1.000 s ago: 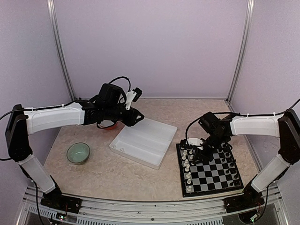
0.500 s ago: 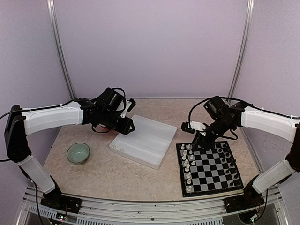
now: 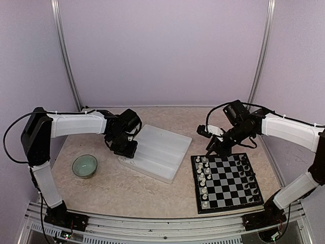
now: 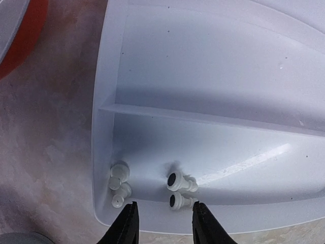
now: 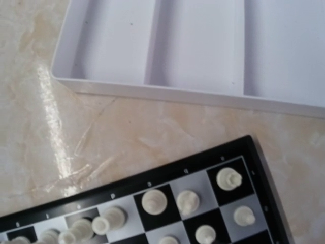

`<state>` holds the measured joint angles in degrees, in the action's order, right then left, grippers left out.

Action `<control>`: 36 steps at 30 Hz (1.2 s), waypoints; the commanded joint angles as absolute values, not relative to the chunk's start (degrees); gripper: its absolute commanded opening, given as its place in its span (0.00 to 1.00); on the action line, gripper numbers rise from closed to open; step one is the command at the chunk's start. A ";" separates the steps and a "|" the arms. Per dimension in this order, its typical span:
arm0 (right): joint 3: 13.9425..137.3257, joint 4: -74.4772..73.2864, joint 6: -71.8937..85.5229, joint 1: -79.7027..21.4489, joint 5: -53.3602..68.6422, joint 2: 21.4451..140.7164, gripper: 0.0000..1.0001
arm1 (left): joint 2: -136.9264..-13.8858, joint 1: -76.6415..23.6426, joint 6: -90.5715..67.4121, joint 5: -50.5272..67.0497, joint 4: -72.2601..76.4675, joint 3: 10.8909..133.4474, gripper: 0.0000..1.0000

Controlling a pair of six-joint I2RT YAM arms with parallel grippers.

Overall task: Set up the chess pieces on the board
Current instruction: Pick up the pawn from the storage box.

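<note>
The board (image 3: 228, 189) lies at the right front, with white pieces (image 3: 203, 179) along its left side and black pieces (image 3: 248, 175) along its right. My left gripper (image 3: 128, 150) hangs low over the near-left corner of the white tray (image 3: 165, 155). In the left wrist view it (image 4: 163, 223) is open, just short of two white pieces (image 4: 181, 190) lying on their sides in the tray. More white pieces (image 4: 120, 184) lie in the tray's corner. My right gripper (image 3: 210, 149) hovers above the board's far-left corner. Its fingers do not show in the right wrist view, which looks down on the board (image 5: 127, 185) and standing white pieces (image 5: 154, 201).
A green bowl (image 3: 84, 165) stands at the left front. A red object (image 4: 20, 35) sits on the table beside the tray's left edge. The tray (image 5: 203, 56) lies close to the board's far-left side. Purple walls enclose the table.
My left gripper has swung down and back toward the tray's near-left corner. My right gripper has risen off the board and drawn toward its far-left corner.
</note>
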<state>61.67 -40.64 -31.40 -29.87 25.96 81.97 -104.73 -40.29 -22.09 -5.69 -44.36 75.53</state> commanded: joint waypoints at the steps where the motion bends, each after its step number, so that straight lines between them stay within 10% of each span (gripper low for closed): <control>1: 61.89 -39.41 -31.19 -29.62 28.81 82.44 0.40 | -106.47 -40.17 -26.75 -8.65 -46.79 78.42 0.38; 36: 59.46 -38.71 -32.04 -29.62 29.93 82.79 0.38 | -116.71 -39.87 -34.46 -17.23 -48.70 83.53 0.34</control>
